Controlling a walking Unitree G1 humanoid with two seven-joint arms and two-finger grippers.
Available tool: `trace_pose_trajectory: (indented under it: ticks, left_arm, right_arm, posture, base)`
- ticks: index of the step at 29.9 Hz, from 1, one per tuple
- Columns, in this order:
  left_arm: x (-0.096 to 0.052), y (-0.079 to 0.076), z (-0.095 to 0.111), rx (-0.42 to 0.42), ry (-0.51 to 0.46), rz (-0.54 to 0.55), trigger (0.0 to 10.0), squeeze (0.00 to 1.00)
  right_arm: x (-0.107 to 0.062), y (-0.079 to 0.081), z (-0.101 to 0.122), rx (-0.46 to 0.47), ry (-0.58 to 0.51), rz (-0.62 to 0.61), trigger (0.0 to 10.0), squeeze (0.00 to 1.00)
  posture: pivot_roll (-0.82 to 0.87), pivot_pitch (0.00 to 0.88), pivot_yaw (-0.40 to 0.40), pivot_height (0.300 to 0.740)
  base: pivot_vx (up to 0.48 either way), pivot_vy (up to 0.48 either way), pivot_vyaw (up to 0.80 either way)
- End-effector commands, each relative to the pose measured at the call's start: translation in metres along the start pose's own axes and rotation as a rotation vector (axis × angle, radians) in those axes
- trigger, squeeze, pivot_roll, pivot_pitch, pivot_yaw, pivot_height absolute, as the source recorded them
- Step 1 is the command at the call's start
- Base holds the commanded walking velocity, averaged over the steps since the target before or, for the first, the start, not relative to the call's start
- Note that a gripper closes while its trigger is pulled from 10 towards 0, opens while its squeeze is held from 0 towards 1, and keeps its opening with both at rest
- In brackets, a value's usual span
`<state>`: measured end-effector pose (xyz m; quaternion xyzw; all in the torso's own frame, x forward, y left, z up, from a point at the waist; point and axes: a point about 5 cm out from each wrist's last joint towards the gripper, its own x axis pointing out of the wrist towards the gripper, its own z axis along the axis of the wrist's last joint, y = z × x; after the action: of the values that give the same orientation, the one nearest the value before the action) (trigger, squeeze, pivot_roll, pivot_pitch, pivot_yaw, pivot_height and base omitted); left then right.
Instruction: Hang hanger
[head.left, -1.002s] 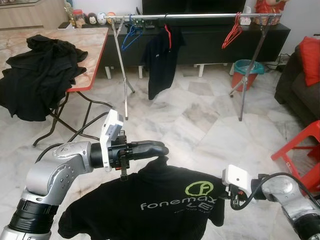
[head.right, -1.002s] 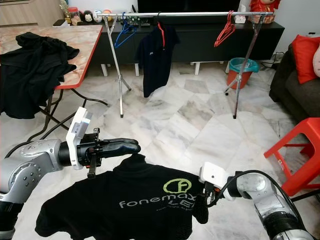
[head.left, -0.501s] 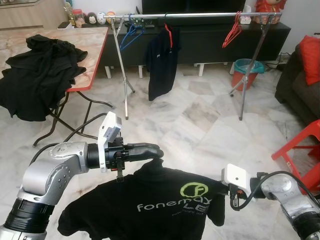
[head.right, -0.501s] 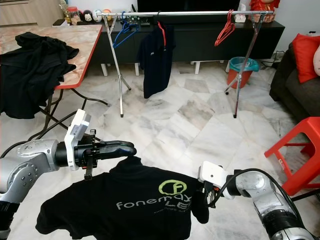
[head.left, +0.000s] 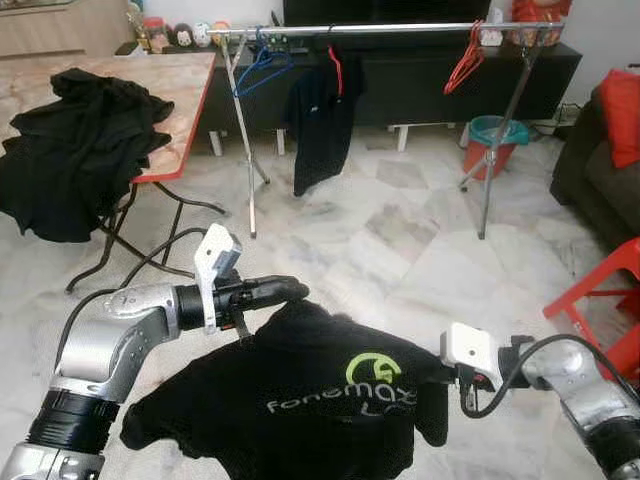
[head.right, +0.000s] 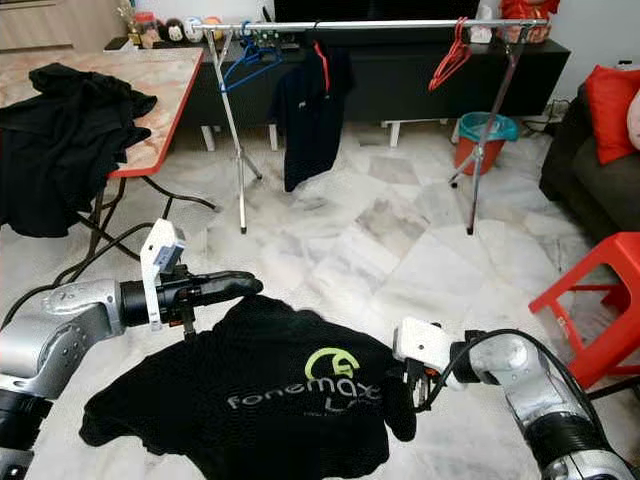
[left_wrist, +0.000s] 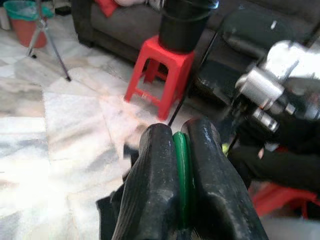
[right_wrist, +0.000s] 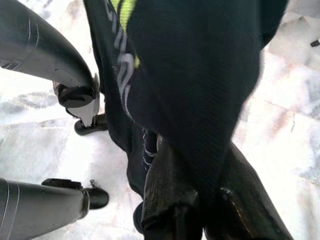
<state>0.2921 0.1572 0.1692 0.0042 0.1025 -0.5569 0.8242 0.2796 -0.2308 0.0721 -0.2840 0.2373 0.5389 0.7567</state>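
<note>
My left gripper (head.left: 290, 288) is low in front of me, shut on a green hanger (left_wrist: 181, 170) whose strip shows between the two black fingers (left_wrist: 155, 180). A black shirt (head.left: 300, 400) with a green and white "fonemax" logo drapes from that hanger and spreads out below both arms. My right gripper (right_wrist: 207, 200) is shut on the shirt's fabric at its right shoulder, its fingertips buried in the cloth. Far across the room stands the clothes rail (head.left: 400, 30), a silver bar on tripod legs.
On the rail hang blue hangers (head.left: 262, 72), a black shirt on a red hanger (head.left: 320, 120) and red hangers (head.left: 465, 65). A table (head.left: 185, 110) with a heap of black clothes is at left. A red stool (head.left: 605, 290), a sofa (head.left: 600, 170) and a teal bucket (head.left: 490, 135) are at right.
My left gripper has drawn back to the left with the hanger. The shirt's collar has slumped and the cloth lies flatter and more crumpled between the arms. The right gripper keeps its hold.
</note>
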Motion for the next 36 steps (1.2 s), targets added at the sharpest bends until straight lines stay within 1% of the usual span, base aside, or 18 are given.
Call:
trace_pose_trajectory:
  ticks: [1,2,3,4,5,7,11,13,15,20,24,26,27,28,31,33,34,36]
  left_arm:
    - [-0.005,0.002,-0.006,0.040,0.066,0.002,10.0,0.00]
    - [-0.005,0.002,-0.007,0.043,0.071,0.005,10.0,0.00]
    - [-0.005,0.009,-0.009,0.050,0.073,0.067,10.0,0.00]
    - [-0.005,0.009,-0.009,0.050,0.073,0.067,10.0,0.00]
    - [-0.006,0.015,-0.011,0.043,0.067,0.120,10.0,0.00]
    - [-0.008,0.018,-0.012,0.041,0.065,0.139,10.0,0.00]
    - [-0.015,0.034,-0.012,0.060,0.043,0.280,10.0,0.00]
    - [-0.018,0.045,-0.010,0.068,0.024,0.379,10.0,0.00]
    - [-0.020,0.053,-0.007,0.065,-0.007,0.456,10.0,0.00]
    - [-0.022,0.048,-0.008,0.058,0.007,0.391,10.0,0.00]
    - [-0.024,0.053,-0.014,0.081,0.030,0.433,10.0,0.00]
    - [-0.023,0.060,-0.014,0.054,-0.004,0.519,10.0,0.00]
    - [-0.024,0.066,-0.012,0.045,-0.037,0.591,10.0,0.00]
    - [-0.025,0.067,-0.010,0.034,-0.070,0.611,10.0,0.00]
    - [-0.026,0.069,-0.004,0.016,-0.145,0.641,10.0,0.00]
    - [-0.027,0.067,0.005,-0.021,-0.240,0.608,10.0,0.00]
    - [-0.027,0.067,0.005,-0.021,-0.240,0.608,10.0,0.00]
    - [-0.028,0.064,0.011,-0.037,-0.297,0.573,10.0,0.00]
  right_arm:
    - [-0.008,-0.007,0.006,-0.045,0.011,-0.017,0.0,0.00]
    - [-0.009,-0.007,0.006,-0.046,0.012,-0.018,0.0,0.00]
    - [-0.012,-0.008,0.006,-0.054,0.020,-0.021,0.0,0.00]
    - [-0.012,-0.008,0.006,-0.054,0.020,-0.021,0.0,0.00]
    - [-0.014,-0.009,0.007,-0.064,0.030,-0.021,0.0,0.00]
    - [-0.016,-0.009,0.006,-0.068,0.036,-0.022,0.0,0.00]
    - [-0.020,-0.009,0.003,-0.084,0.078,-0.026,0.0,0.00]
    - [-0.020,-0.007,0.001,-0.098,0.103,-0.017,0.0,0.00]
    - [-0.019,-0.006,0.002,-0.096,0.090,-0.022,0.0,0.00]
    - [-0.023,-0.009,0.000,-0.128,0.132,-0.041,0.0,0.00]
    - [-0.030,-0.013,0.001,-0.151,0.160,-0.058,0.0,0.00]
    - [-0.031,-0.013,0.001,-0.169,0.182,-0.054,0.0,0.00]
    - [-0.030,-0.011,0.000,-0.178,0.201,-0.046,0.0,0.00]
    - [-0.029,-0.009,-0.002,-0.178,0.213,-0.042,0.0,0.00]
    - [-0.027,-0.005,-0.006,-0.176,0.227,-0.035,0.0,0.00]
    - [-0.025,-0.001,-0.009,-0.170,0.232,-0.037,0.0,0.00]
    - [-0.025,-0.001,-0.009,-0.170,0.232,-0.037,0.0,0.00]
    - [-0.025,0.003,-0.012,-0.163,0.240,-0.036,0.0,0.00]
  posture:
    - [0.13,0.000,0.036,0.740]
    - [0.13,0.000,0.036,0.740]
    - [0.13,0.000,0.035,0.740]
    - [0.13,0.000,0.035,0.740]
    - [0.12,0.000,0.033,0.740]
    - [0.12,0.000,0.033,0.740]
    - [0.13,0.000,0.028,0.740]
    - [0.12,0.000,0.027,0.740]
    - [0.12,0.000,0.026,0.740]
    - [0.12,0.000,0.025,0.740]
    - [0.12,0.000,0.021,0.740]
    - [0.12,0.000,0.019,0.740]
    - [0.12,0.000,0.017,0.740]
    - [0.12,0.000,0.015,0.740]
    - [0.11,0.000,0.016,0.740]
    - [0.11,0.000,0.015,0.740]
    - [0.11,0.000,0.015,0.740]
    - [0.11,0.000,0.013,0.740]
  base:
    - [0.000,0.000,0.00]
    - [0.000,0.000,0.00]
    - [0.000,0.000,0.00]
    - [0.000,0.000,0.00]
    - [0.000,0.000,0.00]
    - [0.000,0.000,0.00]
    - [0.000,0.000,0.00]
    - [0.000,0.000,0.00]
    - [0.000,0.000,0.00]
    - [0.000,0.000,0.00]
    - [0.000,0.000,0.00]
    - [0.000,0.000,0.00]
    - [0.000,0.000,0.00]
    - [0.000,0.000,0.00]
    - [0.000,0.000,0.00]
    - [0.000,0.000,0.00]
    - [0.000,0.000,0.00]
    - [0.000,0.000,0.00]
